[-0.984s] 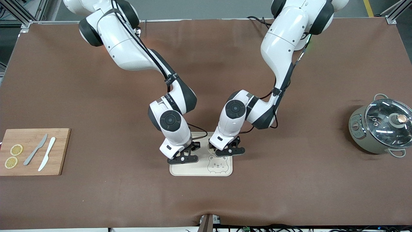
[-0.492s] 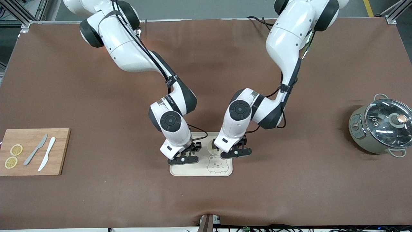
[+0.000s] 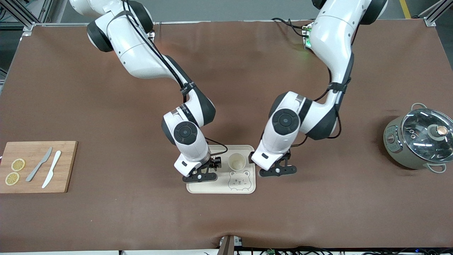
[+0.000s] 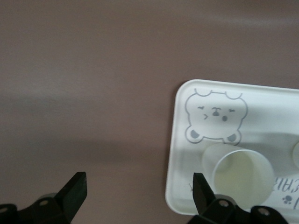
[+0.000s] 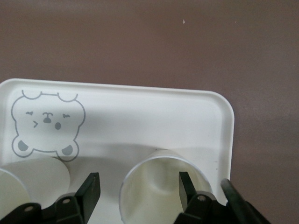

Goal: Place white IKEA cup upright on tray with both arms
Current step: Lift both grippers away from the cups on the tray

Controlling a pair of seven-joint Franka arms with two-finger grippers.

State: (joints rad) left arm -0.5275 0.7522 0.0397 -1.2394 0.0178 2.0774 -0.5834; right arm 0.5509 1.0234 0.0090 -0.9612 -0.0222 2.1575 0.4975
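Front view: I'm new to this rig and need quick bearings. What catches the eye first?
Two white arms meet at a cream tray in the table's middle, where a white cup stands upright. The left gripper hangs open over the table beside the tray; the right gripper hangs open over a second cup on it. A lidded pot and a cutting board sit at the table's two ends.

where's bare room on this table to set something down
Bare brown cloth between cutting board and tray, also between left hand and pot. Crowded: the tray's farther half, holding one cup, with the right hand over a second cup.
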